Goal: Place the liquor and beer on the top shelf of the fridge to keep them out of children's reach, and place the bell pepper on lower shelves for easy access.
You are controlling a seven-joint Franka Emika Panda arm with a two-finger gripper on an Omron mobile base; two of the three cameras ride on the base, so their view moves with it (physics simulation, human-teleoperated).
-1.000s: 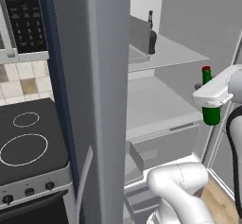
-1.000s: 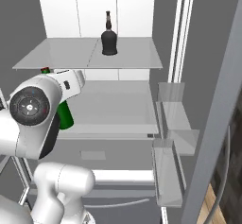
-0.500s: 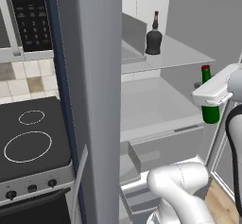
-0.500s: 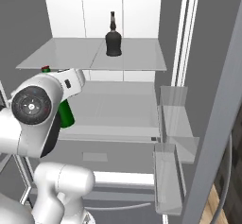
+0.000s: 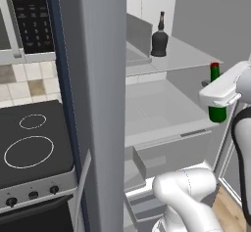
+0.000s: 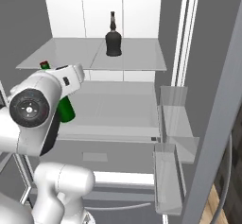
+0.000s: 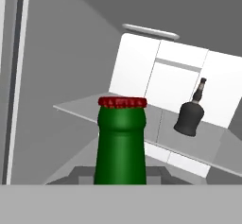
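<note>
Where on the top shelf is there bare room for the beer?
The top shelf holds just the liquor, toward the back near the middle. Bare glass lies in front of it and to both sides. The beer in the shut tool hangs below the shelf's front left corner.

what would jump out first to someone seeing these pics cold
First the beer: the hand view has its green neck and red cap filling the foreground, and the base views show the gripper shut on it in front of the open fridge. Next the liquor, a squat black bottle standing alone and upright on the top shelf against the white back wall.
</note>
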